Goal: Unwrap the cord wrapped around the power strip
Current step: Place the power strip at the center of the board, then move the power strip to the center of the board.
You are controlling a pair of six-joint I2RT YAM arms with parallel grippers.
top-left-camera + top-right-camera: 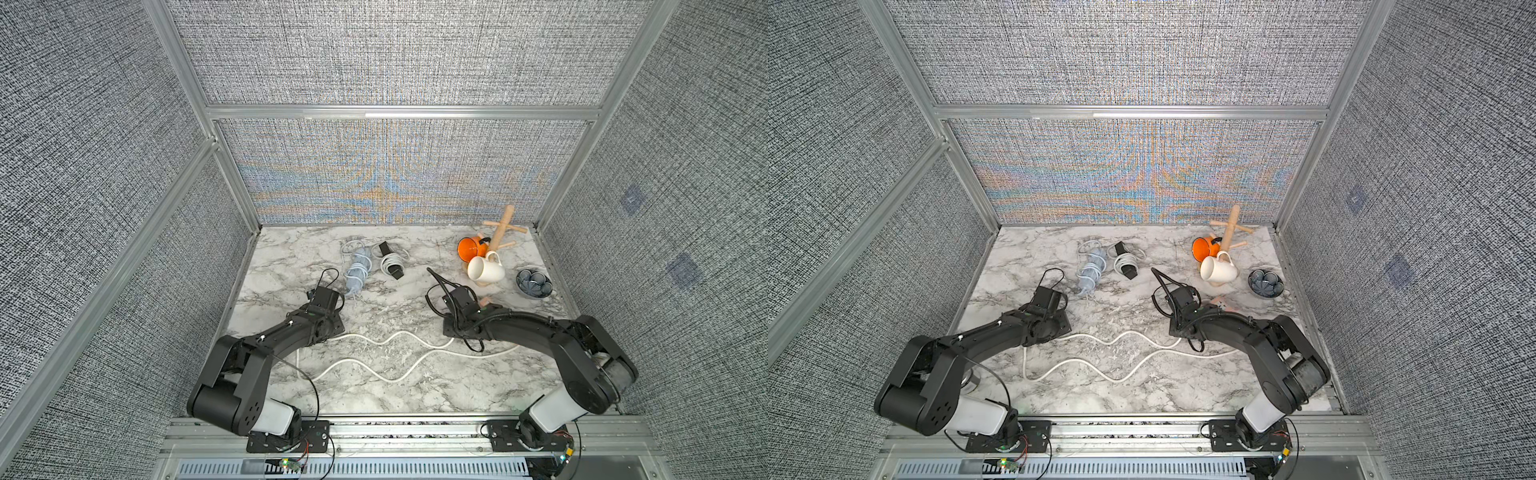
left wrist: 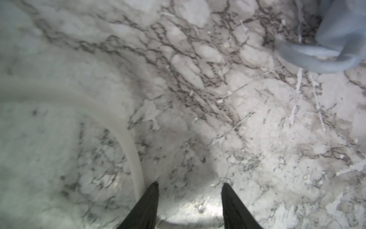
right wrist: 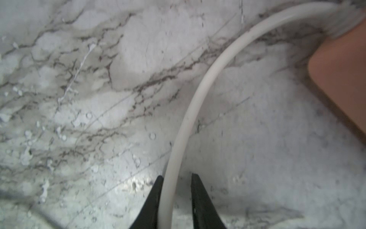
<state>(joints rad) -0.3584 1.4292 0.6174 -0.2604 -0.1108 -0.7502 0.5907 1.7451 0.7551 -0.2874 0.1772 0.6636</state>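
Note:
A loose white cord (image 1: 374,340) snakes over the marble table between my two arms in both top views (image 1: 1100,340). It runs to a peach power strip (image 3: 336,79), which is mostly hidden under my right wrist (image 1: 485,300). My right gripper (image 3: 176,176) points down at the table with the cord (image 3: 198,99) between its jaws. The cord touches one finger and a small gap is left to the other. My left gripper (image 2: 190,184) hangs open over bare marble, and the cord (image 2: 136,168) passes just outside one fingertip.
Behind my left wrist lies a light blue power strip (image 1: 358,270) bound in its own cord (image 2: 316,59). A black strip with a grey cord (image 1: 390,262) lies beside it. At the back right are a wooden mug tree (image 1: 503,237), an orange mug (image 1: 471,248), a white mug (image 1: 484,269) and a dark bowl (image 1: 533,284).

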